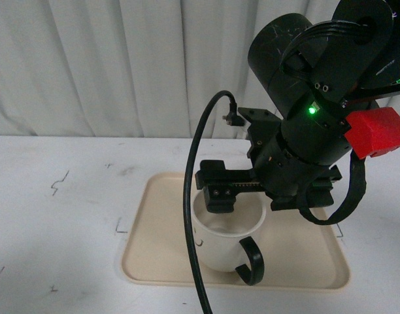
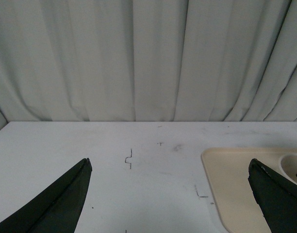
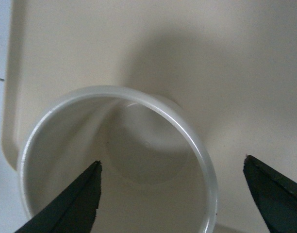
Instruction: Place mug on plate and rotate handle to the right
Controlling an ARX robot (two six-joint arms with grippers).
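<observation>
Front view: mug (image 1: 219, 245) upright on the plate (image 1: 154, 258), roughly mid-plate, a bit toward the near edge. Handle (image 1: 252, 261) sticks out on the near side, angled to my right. My right arm hangs directly over the mug and covers its far rim. A black cable (image 1: 190, 196) loops down in front of the mug's left side. Plate sits on the white desk (image 1: 56, 216), curtain (image 1: 121, 65) behind.

The front view doesn't show my fingertips properly, but the right wrist view does. Right pincer (image 3: 172, 161) is spread wide, looking straight down into the mug. One finger (image 3: 75, 199) is over the mug's opening, inside the rim line. The other is outside the rim, over bare plate. So one side of the mug's wall lies between the two fingers. Can't tell from any view whether either finger touches the rim. Nothing is clamped. The handle shows only in the front view.

Left wrist view: left pincer (image 2: 170, 161) is also wide and holds nothing. It sits above bare desk, off to the plate's left. That view catches one plate corner and a sliver of mug rim at the frame edge. It is the only view of the left pincer.
</observation>
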